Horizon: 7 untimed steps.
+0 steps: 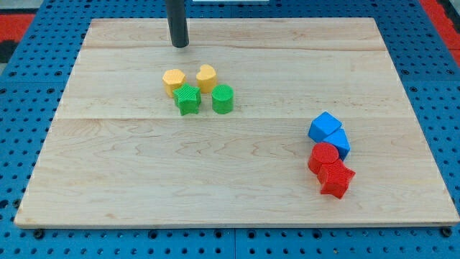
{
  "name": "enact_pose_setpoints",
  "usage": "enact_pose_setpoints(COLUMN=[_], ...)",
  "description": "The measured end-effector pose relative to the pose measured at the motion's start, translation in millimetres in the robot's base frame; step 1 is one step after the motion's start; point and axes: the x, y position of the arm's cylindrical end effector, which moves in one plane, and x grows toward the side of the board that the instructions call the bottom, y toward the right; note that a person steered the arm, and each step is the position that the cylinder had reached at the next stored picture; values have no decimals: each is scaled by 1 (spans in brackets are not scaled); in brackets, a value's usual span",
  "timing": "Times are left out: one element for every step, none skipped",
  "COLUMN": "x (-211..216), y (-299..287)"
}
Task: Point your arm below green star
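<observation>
In the camera view, my tip (pixel 180 45) rests near the top edge of the wooden board (pixel 215 180), left of centre — a bare rod end with no claw to spread or press, so nothing is pinched. The green star (pixel 187 99) lies below it toward the view's bottom, well apart from the tip. A yellow hexagon (pixel 173 81) touches the star's upper left; a yellow block (pixel 206 77), shape unclear, sits just beside it, and a green cylinder (pixel 223 98) stands at the star's right. Far right — two blue blocks (pixel 329 133), a red cylinder (pixel 324 157) and a red star (pixel 336 179) cluster together.
</observation>
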Motion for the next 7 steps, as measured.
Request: enact_pose_setpoints(x=[0,0,1,18,23,42,73], y=[0,3,4,23,50,115,150])
